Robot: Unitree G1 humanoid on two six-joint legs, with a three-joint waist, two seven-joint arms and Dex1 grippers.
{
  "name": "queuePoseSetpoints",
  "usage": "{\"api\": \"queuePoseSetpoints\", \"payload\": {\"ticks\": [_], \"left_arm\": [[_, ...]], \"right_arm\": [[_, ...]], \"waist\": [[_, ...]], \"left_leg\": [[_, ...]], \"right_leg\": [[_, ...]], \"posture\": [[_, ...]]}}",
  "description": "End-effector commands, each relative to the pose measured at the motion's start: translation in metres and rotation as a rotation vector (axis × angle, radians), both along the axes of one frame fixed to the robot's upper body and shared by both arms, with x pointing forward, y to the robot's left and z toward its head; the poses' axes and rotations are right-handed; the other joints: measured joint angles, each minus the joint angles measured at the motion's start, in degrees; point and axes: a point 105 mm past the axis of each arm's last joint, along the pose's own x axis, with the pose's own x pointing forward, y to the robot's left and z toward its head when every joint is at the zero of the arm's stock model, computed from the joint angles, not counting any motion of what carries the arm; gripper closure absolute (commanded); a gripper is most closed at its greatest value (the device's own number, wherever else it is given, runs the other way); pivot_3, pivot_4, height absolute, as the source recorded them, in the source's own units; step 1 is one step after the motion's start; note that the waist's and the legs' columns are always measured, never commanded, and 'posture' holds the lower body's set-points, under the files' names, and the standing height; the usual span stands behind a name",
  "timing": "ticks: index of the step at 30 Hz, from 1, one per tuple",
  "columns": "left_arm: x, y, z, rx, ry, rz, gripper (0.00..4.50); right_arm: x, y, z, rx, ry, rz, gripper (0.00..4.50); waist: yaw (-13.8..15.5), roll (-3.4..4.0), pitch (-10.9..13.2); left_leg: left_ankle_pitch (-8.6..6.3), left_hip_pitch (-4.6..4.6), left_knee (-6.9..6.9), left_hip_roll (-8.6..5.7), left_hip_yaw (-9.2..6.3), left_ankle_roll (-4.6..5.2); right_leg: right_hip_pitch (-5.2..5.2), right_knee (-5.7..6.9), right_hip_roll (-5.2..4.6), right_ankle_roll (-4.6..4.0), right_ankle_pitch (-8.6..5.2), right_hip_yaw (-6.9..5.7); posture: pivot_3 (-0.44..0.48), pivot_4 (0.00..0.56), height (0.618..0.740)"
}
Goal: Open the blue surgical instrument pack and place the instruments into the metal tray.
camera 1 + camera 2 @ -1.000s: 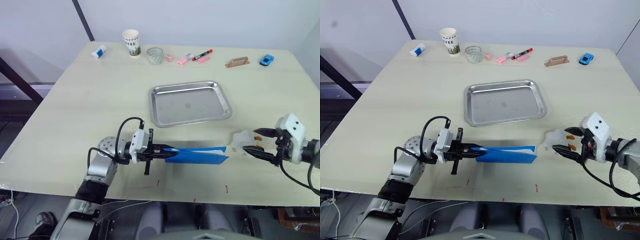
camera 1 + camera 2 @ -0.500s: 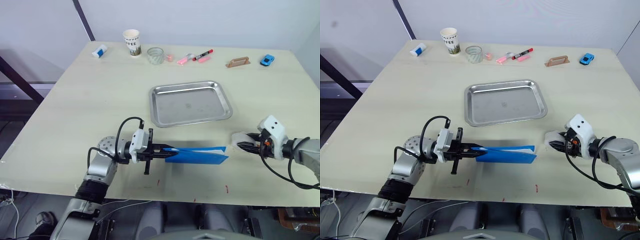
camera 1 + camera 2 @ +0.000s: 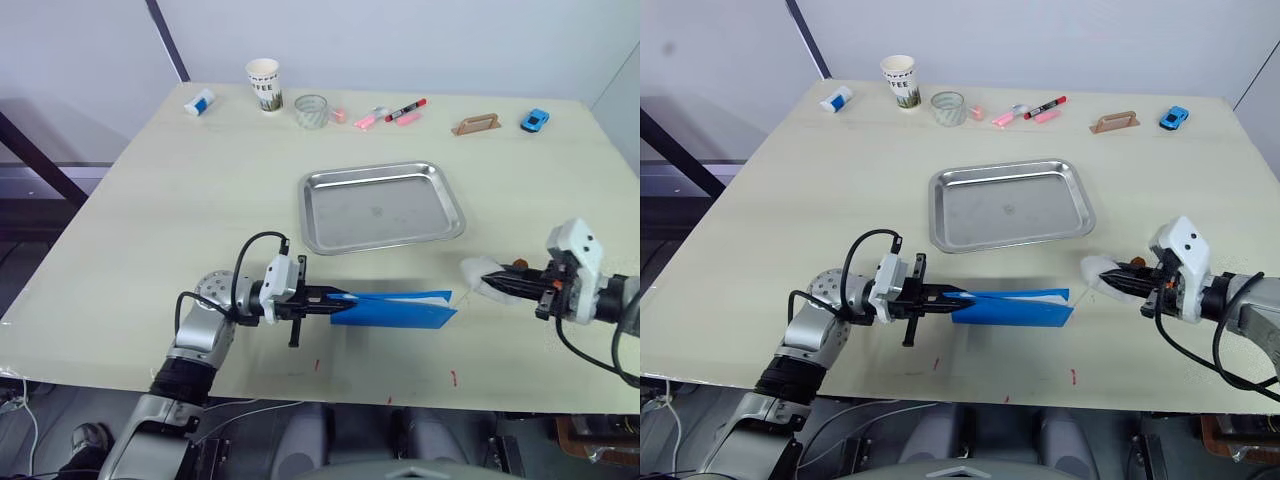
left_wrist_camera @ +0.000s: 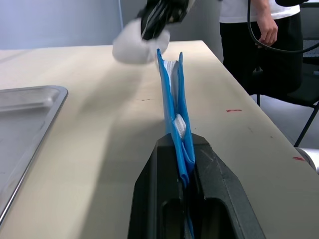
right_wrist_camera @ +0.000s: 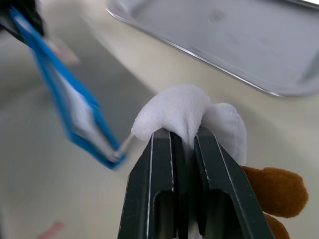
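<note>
The blue surgical instrument pack [image 3: 395,308] stands on its long edge near the table's front, closed, with pale lining showing at its top [image 4: 169,84]. My left gripper [image 3: 325,297] is shut on its left end. A soft white puff [image 3: 478,270] sits just off the pack's right end, and a thin cord seems to join it to the pack's corner [image 5: 70,109]. My right gripper [image 3: 503,283] is shut on that puff [image 5: 174,109], which has a brown part behind it. The metal tray [image 3: 380,210] lies bare behind the pack. The instruments are hidden.
Along the far edge stand a paper cup [image 3: 263,84], a glass jar [image 3: 311,110], pink pens [image 3: 365,120], a red marker [image 3: 405,109], a wooden handle piece [image 3: 474,124] and a blue toy car [image 3: 534,120]. A person [image 4: 259,40] stands beside the table.
My right gripper has gone from open around the white puff to shut on it, and it has drawn slightly to the right. The left gripper and the pack have stayed put.
</note>
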Motion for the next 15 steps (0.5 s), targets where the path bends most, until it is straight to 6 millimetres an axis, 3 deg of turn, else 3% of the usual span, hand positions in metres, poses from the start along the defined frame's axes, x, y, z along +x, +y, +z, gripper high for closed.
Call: {"api": "queuePoseSetpoints", "payload": {"ticks": [1,15], "left_arm": [[0.000,0.001,0.000,0.026,-0.026,-0.005,4.50],[0.000,0.005,-0.007,0.048,-0.025,0.005,4.50]], "right_arm": [[-0.011,0.005,0.023,0.065,-0.031,0.036,4.46],[-0.009,0.035,0.057,0.198,-0.038,0.157,4.46]], "waist": [[-0.03,0.00,0.00],[-0.08,0.00,0.00]], "left_leg": [[0.00,0.00,0.00,-0.01,0.01,0.00],[0.00,0.01,0.00,0.00,-0.01,0.00]], "right_leg": [[0.00,0.00,-0.01,0.00,0.00,0.01],[0.00,0.01,0.01,0.00,0.00,0.00]], "posture": [[0.000,0.150,0.740],[0.000,0.150,0.740]]}}
